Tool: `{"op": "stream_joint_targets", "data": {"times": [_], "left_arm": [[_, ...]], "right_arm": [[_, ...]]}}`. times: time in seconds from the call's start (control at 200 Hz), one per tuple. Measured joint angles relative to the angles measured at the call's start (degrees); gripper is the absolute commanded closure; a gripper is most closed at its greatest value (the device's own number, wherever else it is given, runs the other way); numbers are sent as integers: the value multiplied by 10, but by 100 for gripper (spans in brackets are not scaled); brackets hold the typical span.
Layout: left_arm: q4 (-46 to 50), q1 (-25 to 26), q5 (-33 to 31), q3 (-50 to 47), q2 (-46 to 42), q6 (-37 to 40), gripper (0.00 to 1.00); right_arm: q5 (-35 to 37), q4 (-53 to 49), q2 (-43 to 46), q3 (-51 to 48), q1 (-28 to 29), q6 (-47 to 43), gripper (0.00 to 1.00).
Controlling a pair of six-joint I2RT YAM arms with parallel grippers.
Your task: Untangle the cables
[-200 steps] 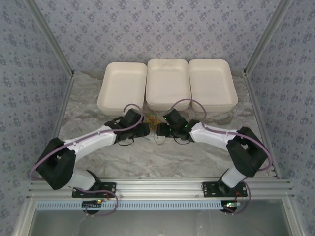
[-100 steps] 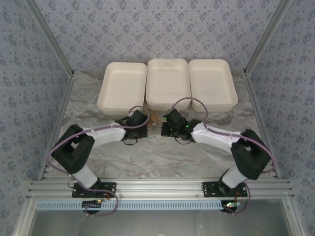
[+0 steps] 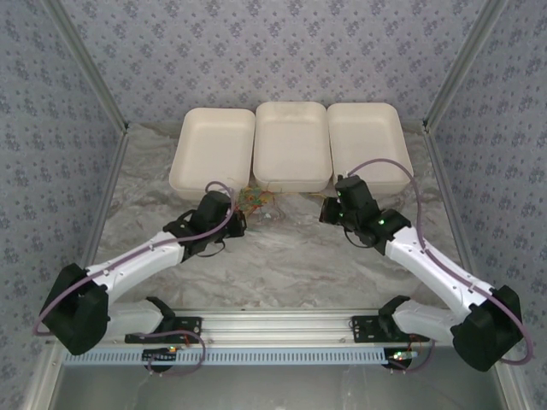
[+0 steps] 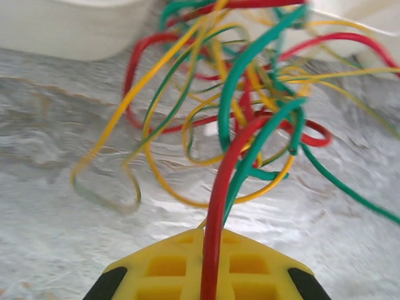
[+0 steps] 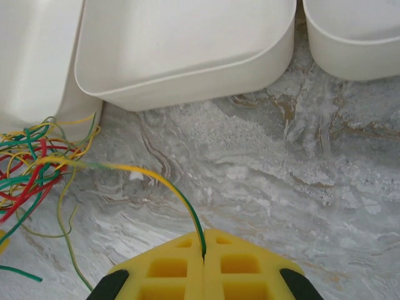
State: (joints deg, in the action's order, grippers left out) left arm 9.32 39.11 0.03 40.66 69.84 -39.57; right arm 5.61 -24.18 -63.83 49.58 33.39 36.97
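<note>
- The bench [image 3: 282, 273] is a grey marbled surface between patterned walls, seen from above
- Three white trays [image 3: 292, 145] stand side by side along its far edge, close against one another
- My left arm [image 3: 137, 256] reaches in from the lower left and my right arm [image 3: 436, 269] from the lower right, both stretched low toward the trays
- My left fingers [image 3: 239, 215] sit just in front of the left tray's near right corner; my right fingers [image 3: 329, 210] sit in front of the gap between the middle and right trays, well apart from the left ones
- The cables [image 3: 256, 198] form a loose tangle of red, yellow-orange and green loops in front of the gap between the left and middle trays, just beyond my left fingers
- In the left wrist view those fingers [image 4: 187, 265] are pressed together on a red cable [image 4: 215, 206] that rises from between the yellow pads into the tangle, a green strand running beside it
- In the right wrist view my fingers [image 5: 194, 265] are pressed together on one thin cable [image 5: 156, 178], green at the pads and turning yellow, which arcs left to the tangle [image 5: 31, 162] beside a tray corner
</note>
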Motion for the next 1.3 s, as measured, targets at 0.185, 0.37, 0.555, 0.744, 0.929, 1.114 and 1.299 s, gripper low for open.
{"op": "stream_joint_targets", "data": {"times": [0.185,0.37,0.555,0.744,0.929,1.114,1.299], "left_arm": [[2,0,53,38,6,16,100],[-5,6,80,65,17,24,100],[-14,19,85,66,27,24,100],[-55,43,82,66,34,15,100],[-74,73,81,66,40,4,100],[-92,93,74,66,42,-9,100],[-92,101,67,66,33,-24,100]], "right_arm": [[-27,-5,-23,-1,0,-7,54],[-19,-21,3,0,31,3,37],[6,-16,84,13,97,59,29],[8,120,61,-28,145,189,22],[20,200,-24,-49,160,268,34],[52,228,-57,-40,154,308,75],[68,216,-58,-37,125,303,100]]}}
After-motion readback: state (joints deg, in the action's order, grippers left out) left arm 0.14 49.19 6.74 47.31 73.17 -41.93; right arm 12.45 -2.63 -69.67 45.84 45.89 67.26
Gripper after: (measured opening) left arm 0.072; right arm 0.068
